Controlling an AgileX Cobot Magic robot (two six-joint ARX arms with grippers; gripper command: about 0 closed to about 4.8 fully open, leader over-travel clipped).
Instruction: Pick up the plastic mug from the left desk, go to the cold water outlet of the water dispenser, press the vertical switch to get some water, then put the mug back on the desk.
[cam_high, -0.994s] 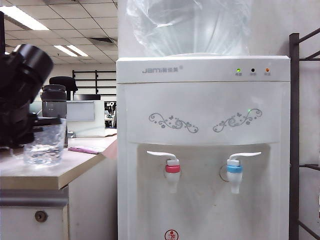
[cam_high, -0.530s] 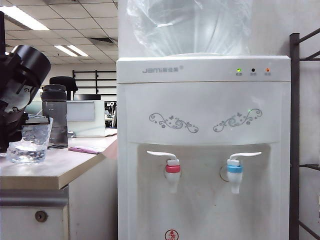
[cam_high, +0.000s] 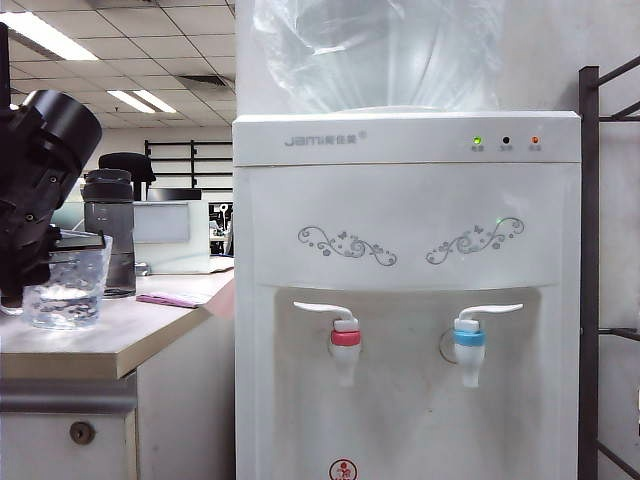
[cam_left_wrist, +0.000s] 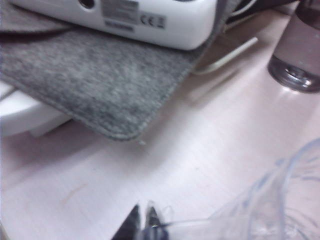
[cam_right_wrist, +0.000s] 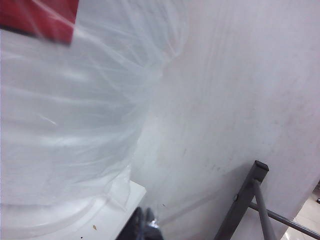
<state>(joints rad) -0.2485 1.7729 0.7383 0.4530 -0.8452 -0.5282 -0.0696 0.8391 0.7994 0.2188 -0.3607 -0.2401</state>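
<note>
The plastic mug (cam_high: 68, 285), clear with some water in it, is at the left desk (cam_high: 150, 335), its base down at the desk top. My left gripper (cam_high: 60, 240) is shut on it from the left. In the left wrist view its dark fingertips (cam_left_wrist: 134, 222) pinch the clear plastic of the mug (cam_left_wrist: 280, 200). On the water dispenser (cam_high: 400, 200), the cold water outlet (cam_high: 468, 348) with its blue collar hangs under the vertical switch (cam_high: 492, 311). My right gripper (cam_right_wrist: 145, 222) is shut and empty, above the dispenser's top beside the big bottle (cam_right_wrist: 65, 125); the exterior view does not show it.
A smoky-grey bottle (cam_high: 108, 230) stands just behind the mug, and a pink item (cam_high: 170, 299) lies on the desk. A grey felt mat (cam_left_wrist: 100, 85) under a white device (cam_left_wrist: 125, 15) covers part of the desk. The red-collared tap (cam_high: 345, 345) is left of the blue one. A black rack (cam_high: 590, 280) stands right of the dispenser.
The left gripper turned and carried the mug to the left along the desk, further from the dispenser, then eased slightly back right. The right arm has stayed still.
</note>
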